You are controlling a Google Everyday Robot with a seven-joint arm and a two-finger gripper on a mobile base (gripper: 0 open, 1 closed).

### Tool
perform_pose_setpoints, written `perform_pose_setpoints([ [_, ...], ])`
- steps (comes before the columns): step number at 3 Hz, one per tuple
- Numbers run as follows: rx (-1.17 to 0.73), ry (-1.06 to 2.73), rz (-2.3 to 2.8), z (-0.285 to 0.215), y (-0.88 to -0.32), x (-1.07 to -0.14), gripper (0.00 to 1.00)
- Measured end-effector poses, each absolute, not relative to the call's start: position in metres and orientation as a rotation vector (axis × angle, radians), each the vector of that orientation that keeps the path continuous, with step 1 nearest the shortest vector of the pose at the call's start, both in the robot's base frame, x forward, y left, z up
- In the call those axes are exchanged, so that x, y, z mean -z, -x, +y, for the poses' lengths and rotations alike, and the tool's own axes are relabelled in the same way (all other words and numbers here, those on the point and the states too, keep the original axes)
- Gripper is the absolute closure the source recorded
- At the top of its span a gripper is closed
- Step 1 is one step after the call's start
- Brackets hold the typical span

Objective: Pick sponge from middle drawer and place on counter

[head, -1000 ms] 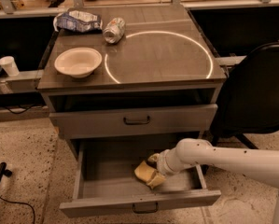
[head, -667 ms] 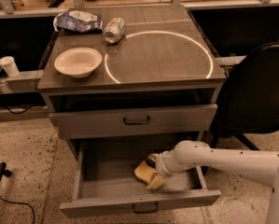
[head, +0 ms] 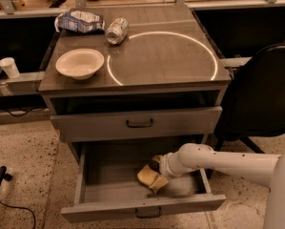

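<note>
Down low, hand sits inside open middle drawer, right of centre, against sponge; whether it grips, cannot tell. Sponge lies crumpled on drawer floor. Drawer above shut. Up on counter: white bowl at left, tipped can behind it, crinkled bag in back-left corner.

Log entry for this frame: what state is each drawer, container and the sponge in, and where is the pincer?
middle drawer: pulled open.
upper drawer: shut.
sponge: crumpled, inside the middle drawer, at the pincer.
pincer: inside the middle drawer, at the sponge.
bowl: upright, empty, on the counter.
can: on its side on the counter.
bag: crumpled, lying on the counter.
</note>
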State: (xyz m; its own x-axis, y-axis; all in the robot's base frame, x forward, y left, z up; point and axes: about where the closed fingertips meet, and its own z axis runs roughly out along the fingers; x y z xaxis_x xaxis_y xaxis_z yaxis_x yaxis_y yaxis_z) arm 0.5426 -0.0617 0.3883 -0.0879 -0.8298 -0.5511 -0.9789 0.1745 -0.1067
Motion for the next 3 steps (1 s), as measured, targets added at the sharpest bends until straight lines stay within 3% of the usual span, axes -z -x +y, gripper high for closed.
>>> perform_pose_setpoints([
  [1,-0.418,1.694,1.995,-0.060,-0.546,-0.371,0.35],
  [3,-0.493,1.687,2.008,-0.055,-0.541,-0.365,0.77],
])
